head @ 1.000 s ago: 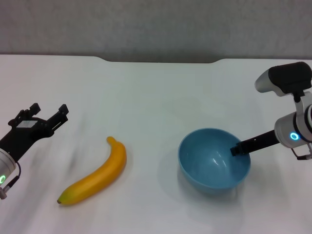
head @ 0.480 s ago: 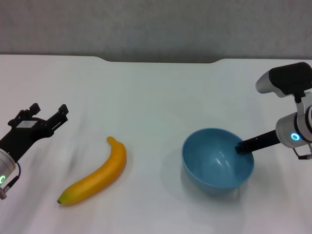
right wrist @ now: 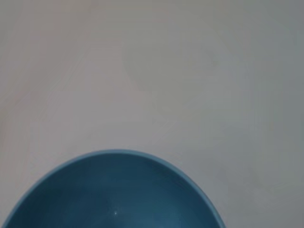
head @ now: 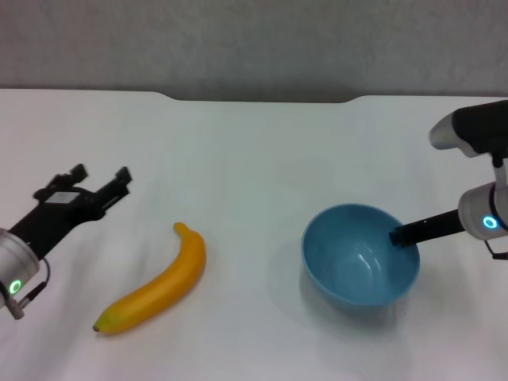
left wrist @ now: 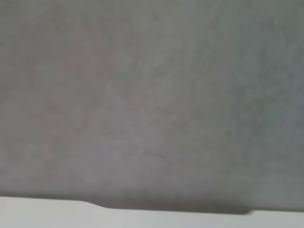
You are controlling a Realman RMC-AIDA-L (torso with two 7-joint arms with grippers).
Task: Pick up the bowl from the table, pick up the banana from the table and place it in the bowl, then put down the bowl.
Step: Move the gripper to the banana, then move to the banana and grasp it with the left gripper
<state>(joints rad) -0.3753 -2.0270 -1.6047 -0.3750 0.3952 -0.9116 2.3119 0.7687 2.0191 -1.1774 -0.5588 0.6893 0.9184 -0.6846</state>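
place: I seem to work in a lab or test room | evidence: plain white counter (head: 254, 143) with a notch in its far edge, bare grey wall (head: 254, 40) behind it | furnishing: nothing homely around me

Before me lies a broad white table (head: 254, 151), flat and plain, filling most of what I see from left to right. Its far edge has a shallow notch (head: 262, 98) cut into the middle, dark along the cut. Beyond that edge stands a grey wall (head: 254, 40) with a faintly mottled surface, running across the whole far side. The light is soft and even, leaving only faint shadows on the white top.
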